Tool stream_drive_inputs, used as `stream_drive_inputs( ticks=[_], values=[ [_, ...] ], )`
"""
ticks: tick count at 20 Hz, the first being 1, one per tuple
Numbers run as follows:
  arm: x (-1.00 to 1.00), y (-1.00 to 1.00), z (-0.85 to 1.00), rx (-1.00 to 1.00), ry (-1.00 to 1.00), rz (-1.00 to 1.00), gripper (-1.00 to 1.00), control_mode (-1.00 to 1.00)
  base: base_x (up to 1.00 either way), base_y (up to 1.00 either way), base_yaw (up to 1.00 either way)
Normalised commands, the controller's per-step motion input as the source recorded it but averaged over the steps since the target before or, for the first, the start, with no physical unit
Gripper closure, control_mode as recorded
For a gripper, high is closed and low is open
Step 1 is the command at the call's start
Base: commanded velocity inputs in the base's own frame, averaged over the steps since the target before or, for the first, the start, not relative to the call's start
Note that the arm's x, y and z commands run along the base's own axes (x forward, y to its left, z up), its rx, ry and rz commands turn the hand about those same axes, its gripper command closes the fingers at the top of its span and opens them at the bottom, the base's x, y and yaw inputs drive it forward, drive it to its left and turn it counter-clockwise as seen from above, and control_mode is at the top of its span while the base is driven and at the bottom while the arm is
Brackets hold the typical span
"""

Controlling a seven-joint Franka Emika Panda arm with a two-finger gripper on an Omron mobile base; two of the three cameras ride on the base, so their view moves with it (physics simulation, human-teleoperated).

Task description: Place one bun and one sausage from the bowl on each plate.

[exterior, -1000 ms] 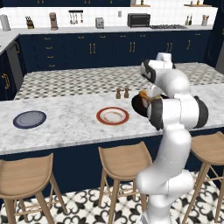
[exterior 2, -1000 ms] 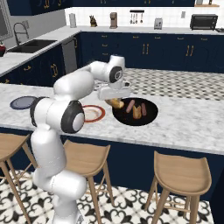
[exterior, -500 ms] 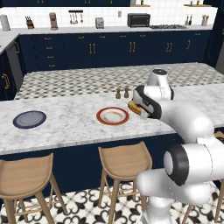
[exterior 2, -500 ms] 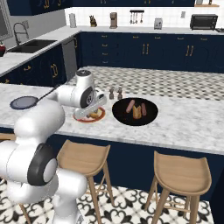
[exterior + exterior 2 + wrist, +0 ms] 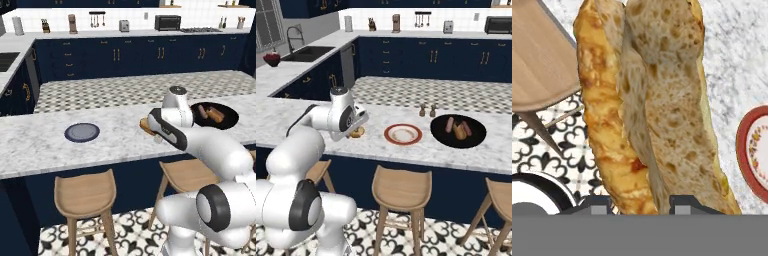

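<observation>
Since 0.5 s: arm swung bun (image 5: 657,105) left past red plate (image 5: 402,134) | gripper (image 5: 642,204) clamped on bun end | bun judged light, soft, crushable; hold mid-length, gently.

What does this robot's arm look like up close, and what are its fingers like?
The arm is made of smooth, glossy white rounded shells, thick like bent tubes, linked by round joints capped in dark grey or black. No loose cables show. The gripper ends in two small, dark, blocky fingertips.
</observation>
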Motion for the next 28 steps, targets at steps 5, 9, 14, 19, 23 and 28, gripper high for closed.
stream_drive_inputs(
  ticks=[5,9,14,19,23,28],
  values=[
    [0.00,0.00,0.00,0.00,0.00,0.00,1.00,1.00,0.46,0.93,-0.25],
    [0.20,0.25,0.00,0.00,0.01,-0.05,1.00,-1.00,0.56,0.74,-0.16],
    [0.91,1.00,-0.03,0.00,0.16,-0.14,1.00,-1.00,0.00,0.00,0.00],
    [0.92,0.92,-0.26,0.01,0.15,-0.03,1.00,-1.00,0.00,0.00,0.00],
    [0.74,0.67,-0.34,-0.01,-0.02,-0.03,1.00,-1.00,0.00,0.00,0.00],
    [0.71,0.36,-0.43,0.00,-0.06,-0.06,1.00,-1.00,0.00,0.00,0.00]
  ],
)
